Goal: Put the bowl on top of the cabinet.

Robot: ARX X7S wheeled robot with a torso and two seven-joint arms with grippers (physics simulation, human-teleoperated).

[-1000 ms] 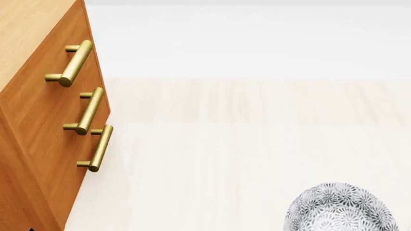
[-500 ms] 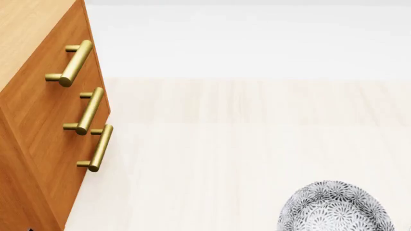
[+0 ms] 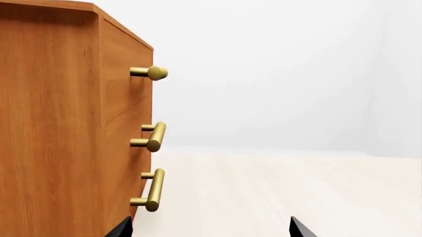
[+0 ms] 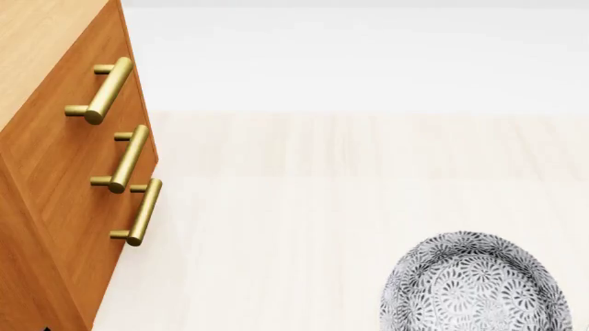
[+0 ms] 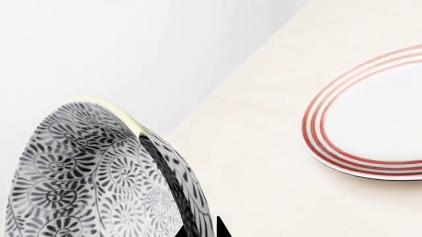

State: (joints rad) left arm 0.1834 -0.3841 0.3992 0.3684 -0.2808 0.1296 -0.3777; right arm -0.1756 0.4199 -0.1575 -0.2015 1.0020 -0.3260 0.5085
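In the head view the bowl (image 4: 476, 284) sits low at the right, its patterned inside facing up, well apart from the cabinet (image 4: 65, 186) at the left; neither arm shows there. That view alone gives the cabinet's lighter top (image 4: 37, 41) above three brass handles (image 4: 124, 158).

The right wrist view shows the bowl (image 5: 99, 173) close up and tilted, pale rim uppermost, with a dark fingertip (image 5: 221, 228) of the right hand at its edge. That hand grips the bowl. Only this view shows the red-ringed plate (image 5: 369, 118), lying flat on the pale tabletop (image 5: 264, 163).

The left wrist view looks along the cabinet (image 3: 59, 123) front, the left hand (image 3: 208, 229) spread wide and holding nothing.
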